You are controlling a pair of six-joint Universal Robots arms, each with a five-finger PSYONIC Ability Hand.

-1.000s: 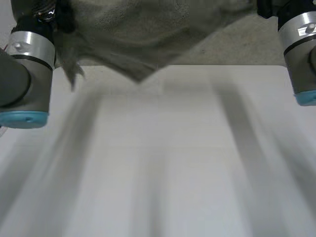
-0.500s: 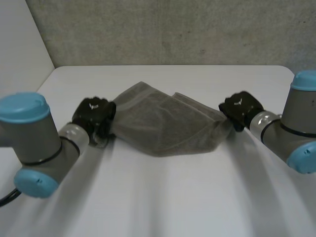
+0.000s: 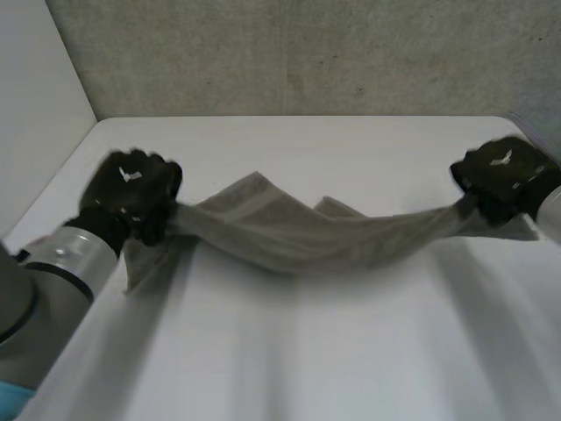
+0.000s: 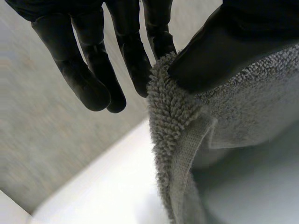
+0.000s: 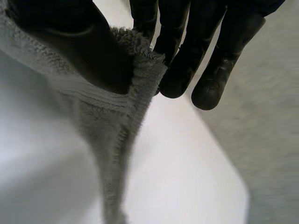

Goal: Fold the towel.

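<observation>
Towel [image 3: 298, 237] now hangs as a long grey band between the two hands, sagging in the middle onto the white table [image 3: 351, 351]. Half a second ago it lay bunched in a slack heap with the hands closer in. Since then the left hand [image 3: 131, 189] has swung out toward 9 o'clock and the right hand [image 3: 504, 175] toward 3 o'clock, pulling the cloth out lengthwise. In the left wrist view, the left hand [image 4: 219, 51] clamps a hemmed edge of the towel [image 4: 233, 116] between thumb and fingers [image 4: 93, 79]. In the right wrist view, the right hand [image 5: 93, 51] pinches the towel's [image 5: 93, 102] end the same way, thumb pressed against its fingers [image 5: 177, 70]. A loose corner [image 3: 131, 281] droops below the left hand. Each hand sits near its own side edge of the table, the right one by the far corner at 2 o'clock. Bare tabletop stretches from the towel toward 6 o'clock, with a narrower strip toward the concrete wall [image 3: 307, 53] at 12 o'clock.
</observation>
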